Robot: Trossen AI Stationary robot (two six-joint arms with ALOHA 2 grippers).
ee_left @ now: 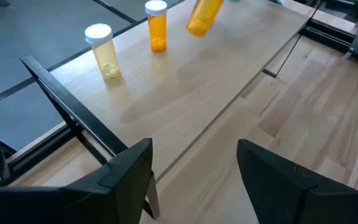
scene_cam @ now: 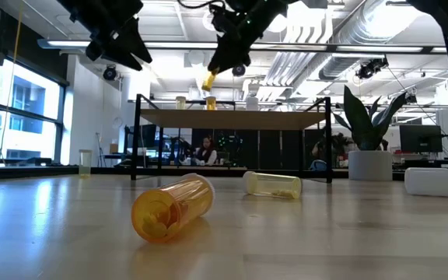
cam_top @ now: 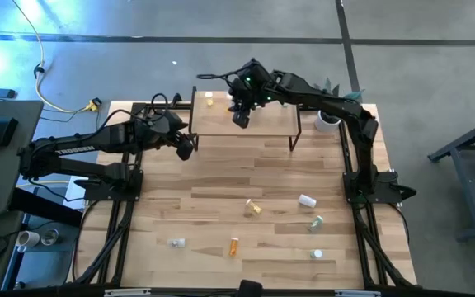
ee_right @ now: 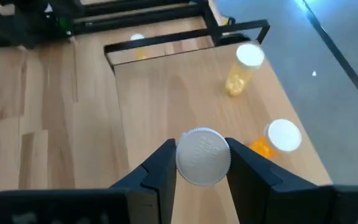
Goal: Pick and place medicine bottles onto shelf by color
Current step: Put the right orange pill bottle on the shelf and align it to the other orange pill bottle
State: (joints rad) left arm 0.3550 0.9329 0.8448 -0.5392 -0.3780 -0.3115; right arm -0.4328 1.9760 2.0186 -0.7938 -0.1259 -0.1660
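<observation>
- Orange bottle [ee_right: 202, 157] with a white cap sits clamped between the fingers of the right gripper [ee_right: 201, 171]; the fingers press the cap from both sides.
- Right gripper [cam_top: 241, 116] hangs above the shelf [cam_top: 258, 124], over its left half in the high view. In the low view the held bottle [scene_cam: 209, 79] is tilted and clear of the board, not touching it.
- Left gripper [ee_left: 194, 165] has its fingers spread well apart with nothing between them. It hovers just off the shelf's left end [cam_top: 185, 148], over the table [cam_top: 221, 190].
- Shelf contents: a pale yellow bottle [ee_left: 104, 51] and an orange bottle [ee_left: 156, 26] stand upright side by side, both white-capped, near the board's far left corner.
- Table contents, front area: an orange bottle with a white cap [scene_cam: 171, 207] lying on its side; a pale yellow bottle [scene_cam: 273, 183] lying on its side behind it; several more small bottles scattered to the right in the high view, among them a white one [cam_top: 307, 200].
- Hard to make out: the scattered bottles are too small in the high view to tell caps or contents. The held bottle's body is hidden under its cap in the right wrist view and cut off at the frame edge in the left wrist view.
</observation>
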